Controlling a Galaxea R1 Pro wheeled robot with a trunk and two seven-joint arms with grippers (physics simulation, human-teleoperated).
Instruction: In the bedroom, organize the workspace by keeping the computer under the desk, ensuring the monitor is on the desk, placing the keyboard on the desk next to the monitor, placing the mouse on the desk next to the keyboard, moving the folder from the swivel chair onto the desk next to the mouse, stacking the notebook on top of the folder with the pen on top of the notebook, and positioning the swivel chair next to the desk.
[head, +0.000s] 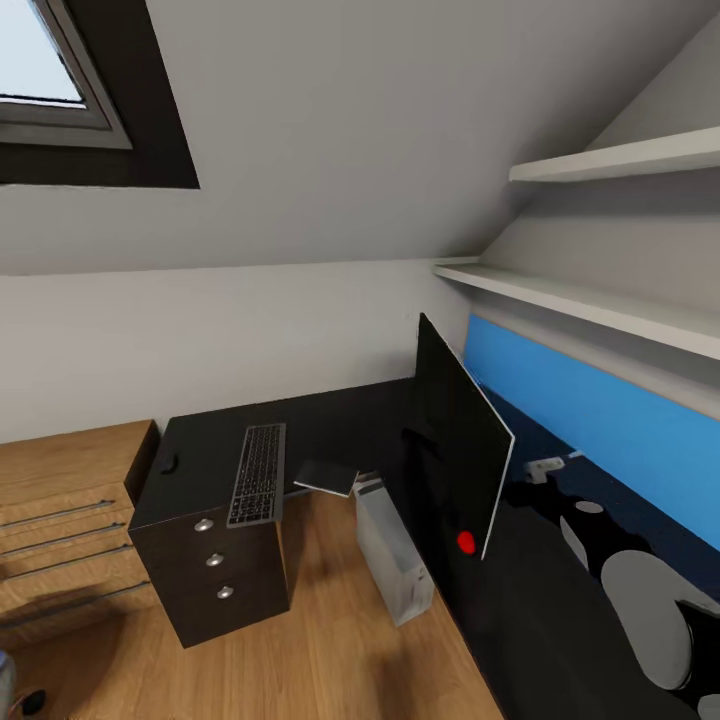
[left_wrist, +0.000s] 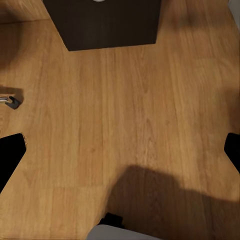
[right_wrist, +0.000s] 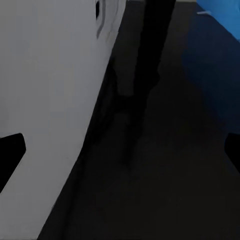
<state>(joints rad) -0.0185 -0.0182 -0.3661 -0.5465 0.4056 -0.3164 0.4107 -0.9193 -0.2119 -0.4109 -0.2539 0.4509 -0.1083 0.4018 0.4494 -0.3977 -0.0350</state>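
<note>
table (head: 340, 425): L-shaped glossy black top, 1 wing along the back wall, the other running toward the camera under the blue wall panel (head: 600, 420)
drawer unit (head: 215, 570): under the table's left end, 3 round silver knobs, its front also in the left wrist view (left_wrist: 107, 22)
keyboard (head: 258, 473): on the table over the drawer unit, near end at the table's front edge, slightly overhanging
mouse (head: 169, 464): small, dark, at the table's left edge, left of the keyboard
notebook (head: 326, 477): grey, on the table right of the keyboard, corner past the front edge
monitor (head: 462, 452): on the table at the inner corner, tilted, red light low
computer (head: 392, 553): light grey, on the floor under the table's inner corner, leaning
wood floor (left_wrist: 130, 125): open in front of the drawer unit
chest of drawers (head: 65, 520): touching the table's left side
left end effector (left_wrist: 122, 150): wide open above the floor, nothing between its fingers
right end effector (right_wrist: 122, 150): wide open above the table, nothing held
</note>
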